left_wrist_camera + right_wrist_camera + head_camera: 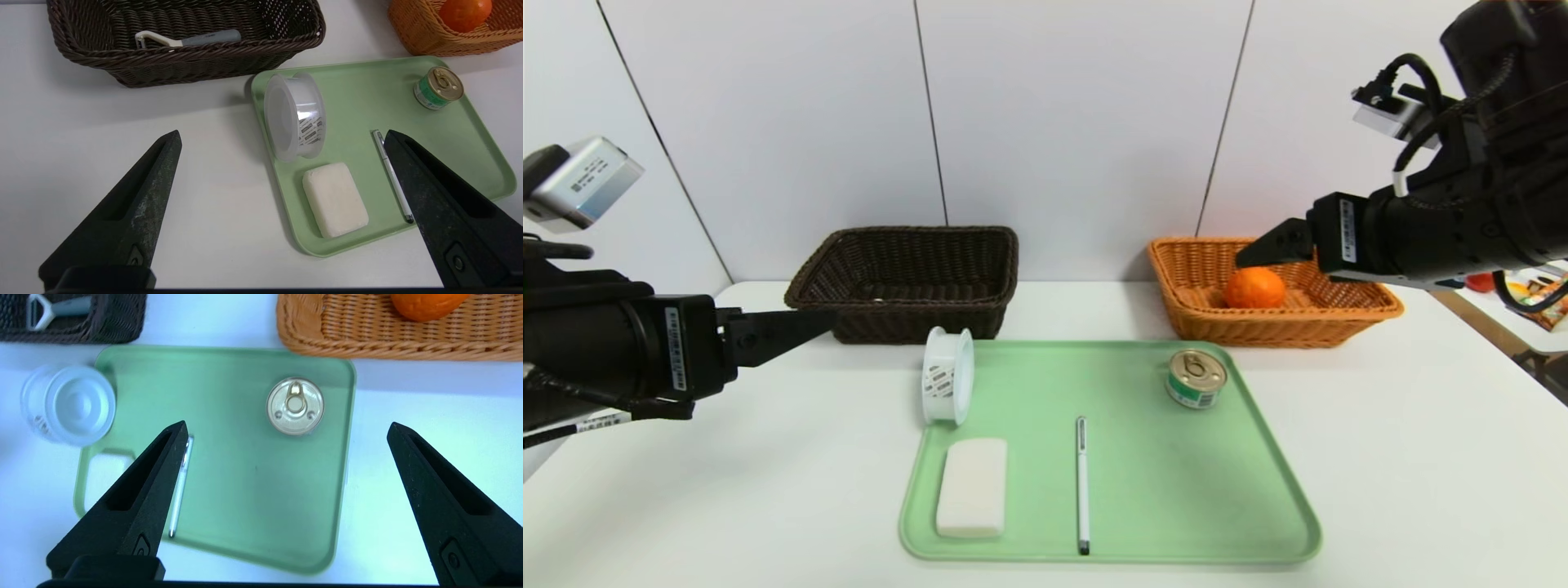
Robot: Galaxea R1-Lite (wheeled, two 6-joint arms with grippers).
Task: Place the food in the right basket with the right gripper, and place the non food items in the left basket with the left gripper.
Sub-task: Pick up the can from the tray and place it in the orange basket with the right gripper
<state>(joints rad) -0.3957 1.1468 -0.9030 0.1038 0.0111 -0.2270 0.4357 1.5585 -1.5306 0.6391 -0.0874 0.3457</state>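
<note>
Right gripper (pixel 1245 255) hung with its jaws spread wide in front of the orange basket (pixel 1364 310), empty. From it the pull-tab can (pixel 1196 378) stood upright at about seven o'clock, at the green tray's (pixel 1282 523) far right corner; nothing blocked a descent. An orange (pixel 1254 287) lay in that basket. Left gripper (pixel 829 321), jaws also apart, waited beside the brown basket (pixel 849 269), nearer the tipped plastic tub (pixel 947 376), soap bar (pixel 972 487) and pen (pixel 1082 482).

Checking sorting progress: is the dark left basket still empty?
No: the left wrist view shows a peeler with a grey handle lying inside the dark brown basket.
</note>
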